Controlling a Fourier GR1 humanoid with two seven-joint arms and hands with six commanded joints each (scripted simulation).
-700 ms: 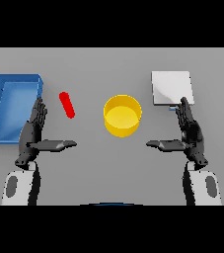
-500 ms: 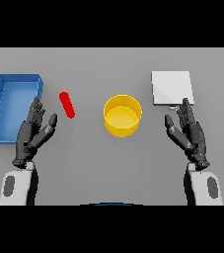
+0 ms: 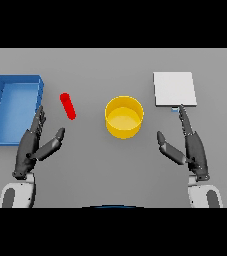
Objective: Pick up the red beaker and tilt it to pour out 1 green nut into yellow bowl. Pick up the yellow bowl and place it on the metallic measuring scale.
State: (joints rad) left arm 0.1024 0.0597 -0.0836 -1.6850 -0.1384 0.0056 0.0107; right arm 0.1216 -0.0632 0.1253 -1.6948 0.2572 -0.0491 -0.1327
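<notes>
Red beaker (image 3: 68,106) stands on the grey table (image 3: 110,170), untouched, with both hands open and empty.

It rests upright between the blue tray (image 3: 14,107) and the yellow bowl (image 3: 124,117), apart from each. The left hand (image 3: 34,147) hovers below it, fingers straight and thumb spread. The right hand (image 3: 189,145) is likewise open, its fingertips reaching the near edge of the metallic measuring scale (image 3: 174,89), right of the bowl.

Red beaker (image 3: 68,106) upright, yellow bowl (image 3: 124,117) upright
</notes>
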